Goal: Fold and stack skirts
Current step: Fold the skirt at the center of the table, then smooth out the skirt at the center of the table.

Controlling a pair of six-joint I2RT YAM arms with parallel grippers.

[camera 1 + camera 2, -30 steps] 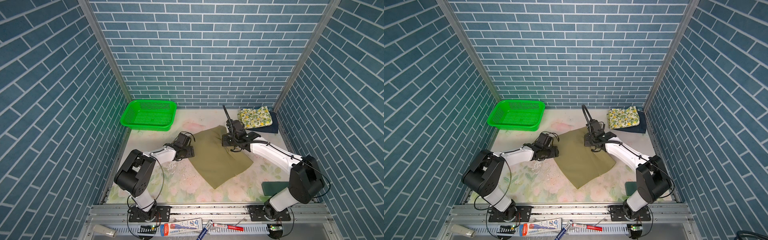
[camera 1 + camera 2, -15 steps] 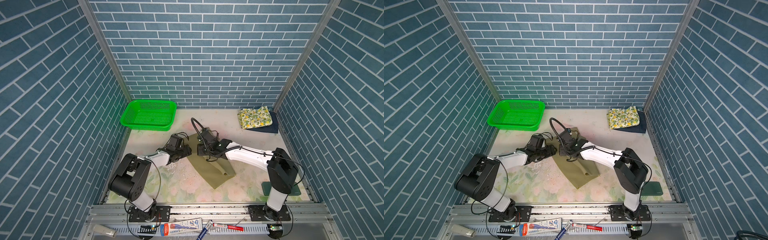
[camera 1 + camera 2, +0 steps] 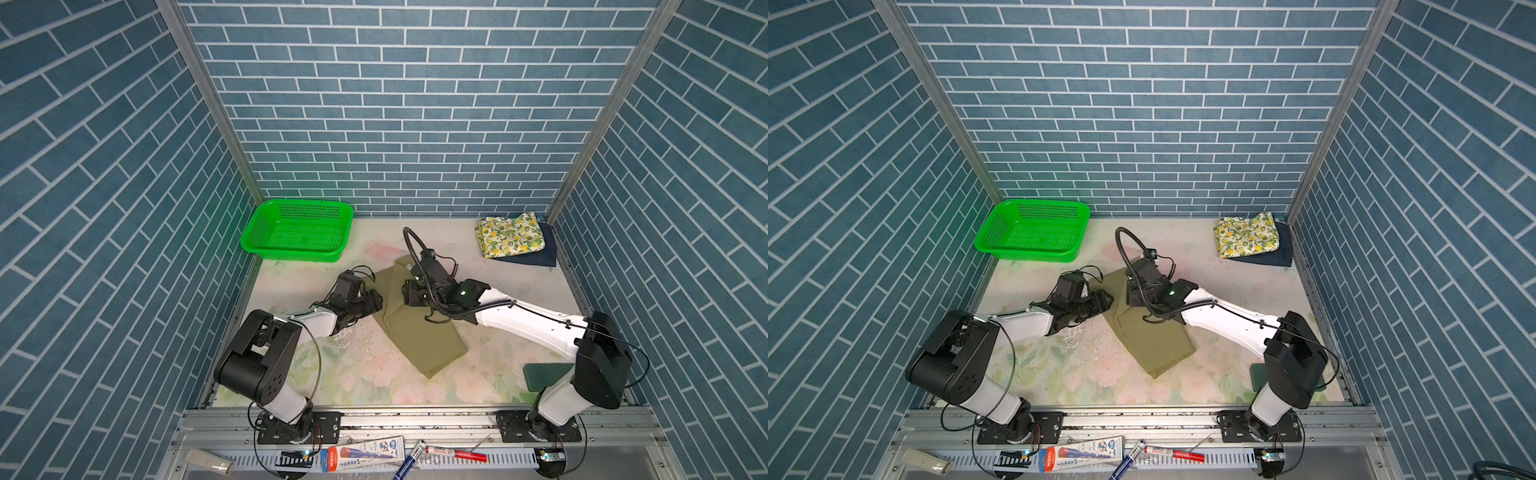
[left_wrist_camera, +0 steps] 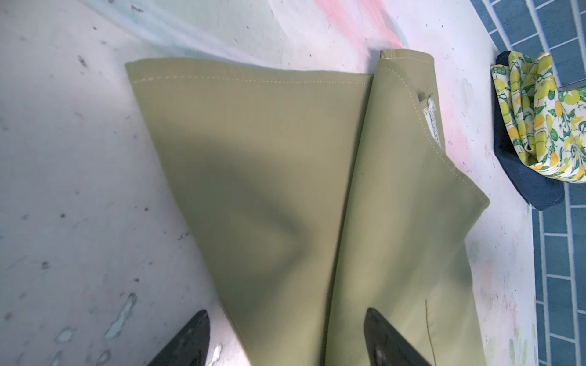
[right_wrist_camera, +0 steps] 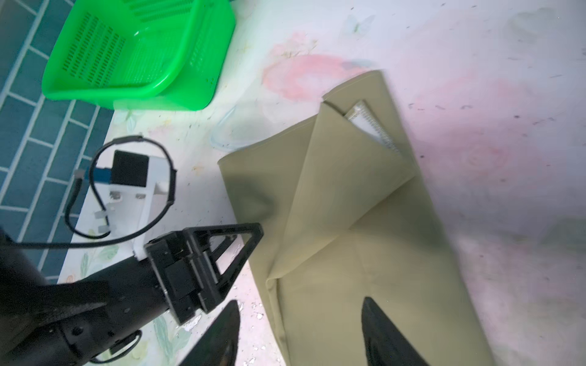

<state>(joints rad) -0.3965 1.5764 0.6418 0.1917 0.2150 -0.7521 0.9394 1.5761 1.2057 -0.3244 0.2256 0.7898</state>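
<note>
Khaki skirt (image 3: 419, 332), partly folded, lies on the tabletop (image 3: 507, 282) with left jaws and right jaws both spread apart, gripping nothing, over its left side; lemon skirt (image 3: 509, 239) tops denim skirt (image 3: 545, 251) in the far right corner.

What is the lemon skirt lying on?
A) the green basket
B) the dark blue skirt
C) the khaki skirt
B: the lemon skirt sits folded on top of the dark blue skirt in the far corner, away from the basket.
</note>
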